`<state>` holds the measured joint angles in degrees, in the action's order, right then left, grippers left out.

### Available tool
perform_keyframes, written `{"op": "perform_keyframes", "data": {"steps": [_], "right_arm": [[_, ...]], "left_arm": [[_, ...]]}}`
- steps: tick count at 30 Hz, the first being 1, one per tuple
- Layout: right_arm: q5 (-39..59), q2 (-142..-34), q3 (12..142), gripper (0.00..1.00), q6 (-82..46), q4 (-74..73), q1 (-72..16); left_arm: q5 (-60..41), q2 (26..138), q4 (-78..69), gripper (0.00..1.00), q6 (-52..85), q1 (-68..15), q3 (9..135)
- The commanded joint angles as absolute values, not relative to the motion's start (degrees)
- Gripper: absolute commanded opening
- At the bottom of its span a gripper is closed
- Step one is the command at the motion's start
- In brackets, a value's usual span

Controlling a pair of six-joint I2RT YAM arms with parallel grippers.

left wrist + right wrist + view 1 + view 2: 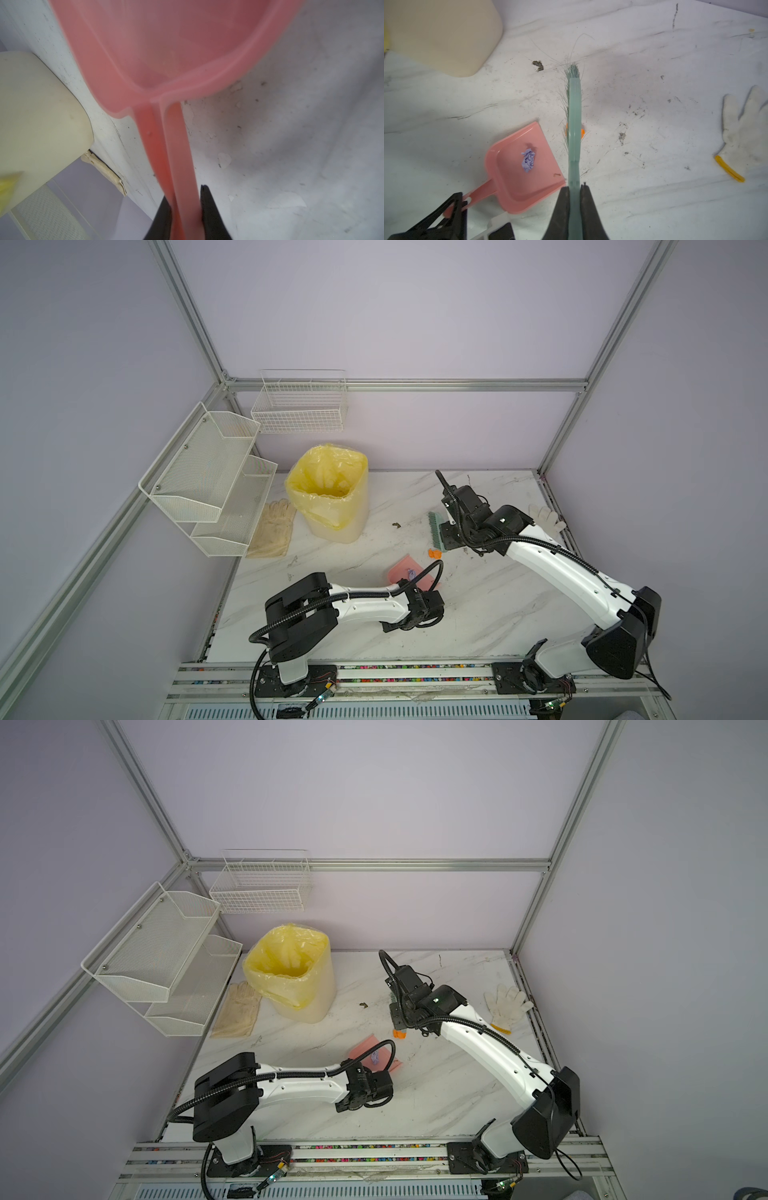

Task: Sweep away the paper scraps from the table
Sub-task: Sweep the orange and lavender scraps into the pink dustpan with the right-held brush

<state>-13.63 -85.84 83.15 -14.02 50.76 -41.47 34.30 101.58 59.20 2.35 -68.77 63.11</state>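
In both top views the marbled bench [498,614] carries two paper scraps. One orange scrap [434,552] lies on the bare top at the near end of one teal brush [436,529]. One purple scrap [375,1060] sits inside one pink dustpan [401,568]. The right gripper [448,536] is at the brush and the left gripper [428,595] is at the dustpan's near end; both wrists hide their jaws here. One bin [332,506] with a yellow liner stands back left. There are two gloves: a beige glove [274,529] beside the bin and a white glove [508,1002] near the right edge. Two racks hang on the walls, a mesh shelf [208,477] and a wire basket [299,406].

In the left wrist view, the left gripper [185,214] is closed narrowly on the dustpan's [166,52] handle, one finger on each side.

In the right wrist view, the right gripper [574,207] is clamped tight on the brush's [574,116] handle. The orange scrap [582,133] peeks out on both sides beneath the brush. The purple scrap [528,159] rests mid-pan, apart from the bristles.
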Motion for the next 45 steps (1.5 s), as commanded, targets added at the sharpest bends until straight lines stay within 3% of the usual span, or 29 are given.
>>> {"op": "perform_keyframes", "data": {"steps": [1, 8, 14, 26, 45], "right_arm": [[-22.1, -90.6, 85.3, 0.0, -10.3, 53.4, -41.1], [-24.8, -96.2, 87.1, 0.0, -4.4, 52.8, -41.2], [-16.9, -96.3, 85.2, 0.0, 0.5, 49.4, -41.6], [-11.9, -97.6, 82.0, 0.0, 1.9, 49.5, -45.0], [2.2, -87.4, 75.1, 0.0, 1.6, 48.7, -46.5]], "left_arm": [[32.3, 101.9, 58.1, 0.14, 1.9, -69.0, 63.8], [33.6, 101.6, 57.4, 0.13, 2.0, -69.0, 63.9], [34.0, 102.0, 57.3, 0.13, 2.1, -69.0, 63.5], [34.6, 102.2, 56.0, 0.13, 0.9, -69.0, 63.2], [36.5, 101.0, 55.1, 0.14, 0.4, -68.9, 62.1]]}}
